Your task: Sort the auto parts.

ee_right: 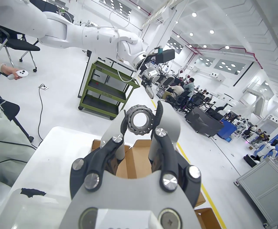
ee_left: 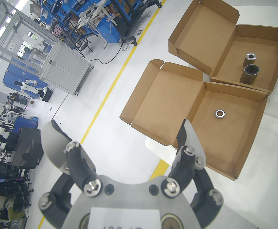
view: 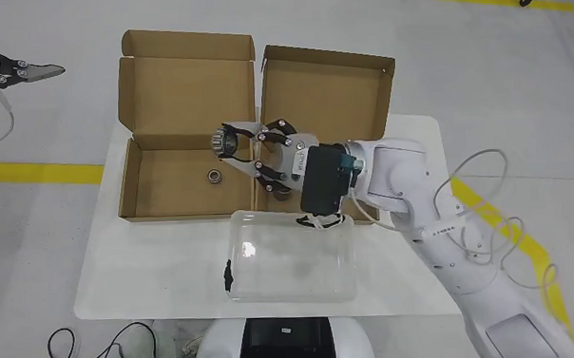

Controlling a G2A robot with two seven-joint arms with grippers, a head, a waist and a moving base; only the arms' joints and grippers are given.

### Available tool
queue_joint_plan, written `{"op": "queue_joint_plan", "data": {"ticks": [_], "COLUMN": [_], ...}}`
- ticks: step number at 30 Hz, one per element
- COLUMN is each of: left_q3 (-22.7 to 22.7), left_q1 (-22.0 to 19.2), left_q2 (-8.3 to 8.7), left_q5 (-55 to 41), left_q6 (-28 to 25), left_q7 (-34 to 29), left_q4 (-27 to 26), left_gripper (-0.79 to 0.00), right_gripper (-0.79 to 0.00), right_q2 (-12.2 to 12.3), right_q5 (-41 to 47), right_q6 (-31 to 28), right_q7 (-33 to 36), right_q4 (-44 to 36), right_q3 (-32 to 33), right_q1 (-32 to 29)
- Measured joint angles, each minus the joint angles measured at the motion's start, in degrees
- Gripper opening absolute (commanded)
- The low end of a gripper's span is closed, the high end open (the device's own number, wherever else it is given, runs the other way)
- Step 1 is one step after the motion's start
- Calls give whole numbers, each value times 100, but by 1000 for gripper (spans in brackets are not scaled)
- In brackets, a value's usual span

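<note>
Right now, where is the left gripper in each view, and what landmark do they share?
Top view: left gripper at upper-left edge, off the table.
Left wrist view: gripper in foreground, open.
Right wrist view: gripper far off, beyond the held ring.
Shared landmark: yellow floor line.

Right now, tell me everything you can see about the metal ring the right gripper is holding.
The ring is grey, dull metal, with a wide round hole and a band of small rollers around its outside. It is pinched at its sides between the right gripper's black pads, hole facing the wrist camera, above the rear of the cardboard box that holds the other ring.
</note>
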Motion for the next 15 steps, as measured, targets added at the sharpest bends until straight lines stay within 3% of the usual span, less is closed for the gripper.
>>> {"op": "queue_joint_plan", "data": {"ticks": [15], "left_q3": [0], "left_q1": [0], "left_q2": [0], "left_q5": [0], "left_q6": [0], "left_q7": [0], "left_q4": [0], "left_gripper": [0], "right_gripper": [-785], "right_q2": [-48], "right_q5": [-252], "right_q6": [201], "right_q7": [213], "right_q4": [590], "right_q3": [-356], "right_q1": [-376]}}
